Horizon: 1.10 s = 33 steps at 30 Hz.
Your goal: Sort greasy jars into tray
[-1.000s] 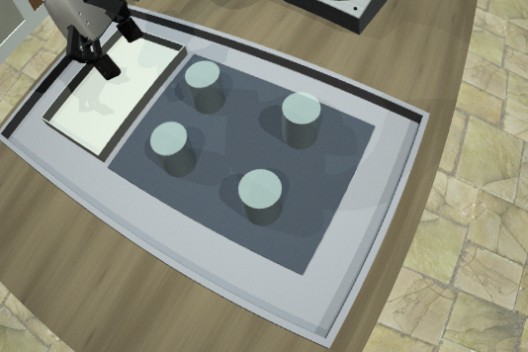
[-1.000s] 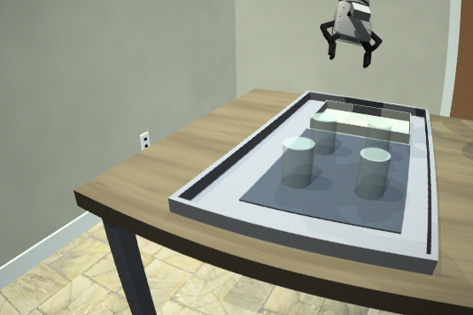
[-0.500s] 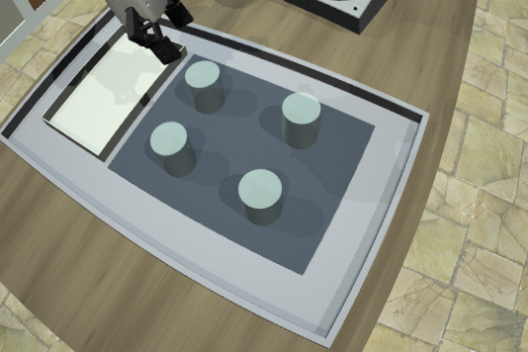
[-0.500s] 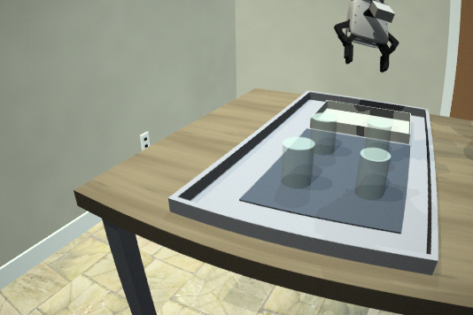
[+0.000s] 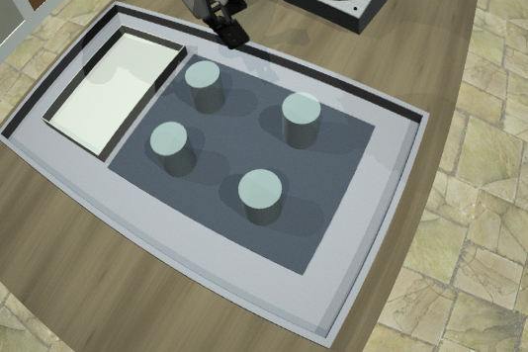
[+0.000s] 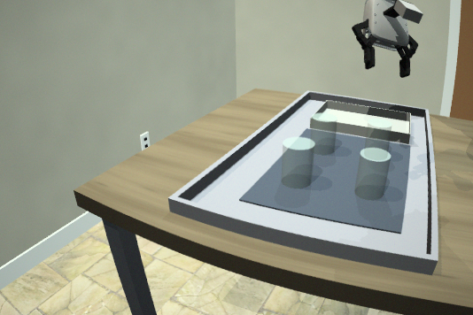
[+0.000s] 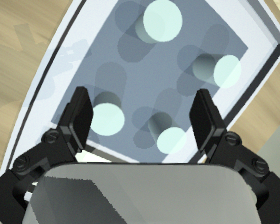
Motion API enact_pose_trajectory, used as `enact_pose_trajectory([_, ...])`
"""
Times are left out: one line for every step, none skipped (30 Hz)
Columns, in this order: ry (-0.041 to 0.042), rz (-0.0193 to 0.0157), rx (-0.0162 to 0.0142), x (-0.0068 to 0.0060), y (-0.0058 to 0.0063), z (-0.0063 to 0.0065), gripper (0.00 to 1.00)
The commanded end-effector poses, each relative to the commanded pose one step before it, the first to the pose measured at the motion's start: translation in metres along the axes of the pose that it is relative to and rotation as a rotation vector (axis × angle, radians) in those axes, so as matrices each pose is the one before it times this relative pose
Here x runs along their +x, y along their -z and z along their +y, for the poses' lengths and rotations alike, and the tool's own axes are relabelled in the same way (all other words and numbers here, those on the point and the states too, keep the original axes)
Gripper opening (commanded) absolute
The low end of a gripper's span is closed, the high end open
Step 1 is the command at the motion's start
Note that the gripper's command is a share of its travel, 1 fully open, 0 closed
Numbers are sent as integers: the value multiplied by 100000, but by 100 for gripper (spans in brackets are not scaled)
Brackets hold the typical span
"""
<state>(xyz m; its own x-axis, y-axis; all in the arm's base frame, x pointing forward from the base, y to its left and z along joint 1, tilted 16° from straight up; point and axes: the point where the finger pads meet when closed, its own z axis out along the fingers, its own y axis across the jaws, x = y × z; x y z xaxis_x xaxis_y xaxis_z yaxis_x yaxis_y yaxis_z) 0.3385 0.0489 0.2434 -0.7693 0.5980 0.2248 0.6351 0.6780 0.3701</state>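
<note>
- Hovering high with the gripper [image 5: 236, 20] [image 6: 387, 70] [image 7: 142, 100] spread and empty, down toward four jars [image 5: 302, 122] [image 6: 373, 172] [image 7: 162, 20], all upended on the mat [image 5: 316, 176] [image 6: 332, 206] [image 7: 150, 75].
- Best to straddle one squarely, squeeze softly, watch for slip, never topple neighbours.

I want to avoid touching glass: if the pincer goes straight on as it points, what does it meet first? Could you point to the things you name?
Probably the drying mat [image 5: 227, 141] [image 6: 337, 206] [image 7: 150, 75], though depth is unclear and a jar [image 5: 208, 94] [image 6: 377, 137] [image 7: 107, 119] could be clipped.

Table [image 5: 420, 38] [image 6: 133, 171] [image 7: 25, 65]: of wood | steel top [image 5: 188, 235] [image 6: 248, 166] [image 7: 75, 50]: on the wood, rim raised | mat [image 5: 237, 141] [image 6: 337, 197] [image 7: 160, 75]: flat on steel | tray [image 5: 119, 92] [image 6: 350, 132] [image 7: 92, 157]: on steel, just beside mat, at its ten o'clock in top view | arm base [image 5: 376, 10]: on wood, at one o'clock
</note>
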Motion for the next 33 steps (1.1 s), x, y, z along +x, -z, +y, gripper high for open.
enact_pose_trajectory([2036, -33, 902, 1946, -544, 42, 100])
enact_pose_trajectory([685, 132, 318, 619, -220, -24, 100])
enact_pose_trajectory([-16379, -3012, -3427, -2090, 588, 434, 100])
enact_pose_trajectory([0, 0, 0, 0, 0, 0, 100])
enact_pose_trajectory([0, 0, 0, 0, 0, 0, 100])
enact_pose_trajectory([0, 0, 0, 0, 0, 0, 100])
enact_pose_trajectory([0, 0, 0, 0, 0, 0, 100])
enact_pose_trajectory([0, 0, 0, 0, 0, 0, 100])
enact_pose_trajectory([0, 0, 0, 0, 0, 0, 100])
enact_pose_trajectory([0, 0, 0, 0, 0, 0, 100])
enact_pose_trajectory([-12257, -2436, -2358, -37, -11, 439, 100])
enact_pose_trajectory([0, 0, 0, 0, 0, 0, 100])
enact_pose_trajectory([0, 0, 0, 0, 0, 0, 100])
enact_pose_trajectory([0, 0, 0, 0, 0, 0, 100])
enact_pose_trajectory([0, 0, 0, 0, 0, 0, 100])
enact_pose_trajectory([0, 0, 0, 0, 0, 0, 100])
enact_pose_trajectory([0, 0, 0, 0, 0, 0, 100])
enact_pose_trajectory([0, 0, 0, 0, 0, 0, 100])
enact_pose_trajectory([0, 0, 0, 0, 0, 0, 100])
enact_pose_trajectory([0, 0, 0, 0, 0, 0, 100])
enact_pose_trajectory([-13448, -2614, -2526, -80, -4, 500, 100])
enact_pose_trajectory([0, 0, 0, 0, 0, 0, 100])
enact_pose_trajectory([0, 0, 0, 0, 0, 0, 100])
enact_pose_trajectory([0, 0, 0, 0, 0, 0, 100])
enact_pose_trajectory([0, 0, 0, 0, 0, 0, 100])
enact_pose_trajectory([0, 0, 0, 0, 0, 0, 100])
enact_pose_trajectory([0, 0, 0, 0, 0, 0, 100])
enact_pose_trajectory([0, 0, 0, 0, 0, 0, 100])
enact_pose_trajectory([-12315, -2304, -2416, -6, -15, 463, 100])
enact_pose_trajectory([0, 0, 0, 0, 0, 0, 100])
enact_pose_trajectory([0, 0, 0, 0, 0, 0, 100])
enact_pose_trajectory([0, 0, 0, 0, 0, 0, 100])
enact_pose_trajectory([0, 0, 0, 0, 0, 0, 100])
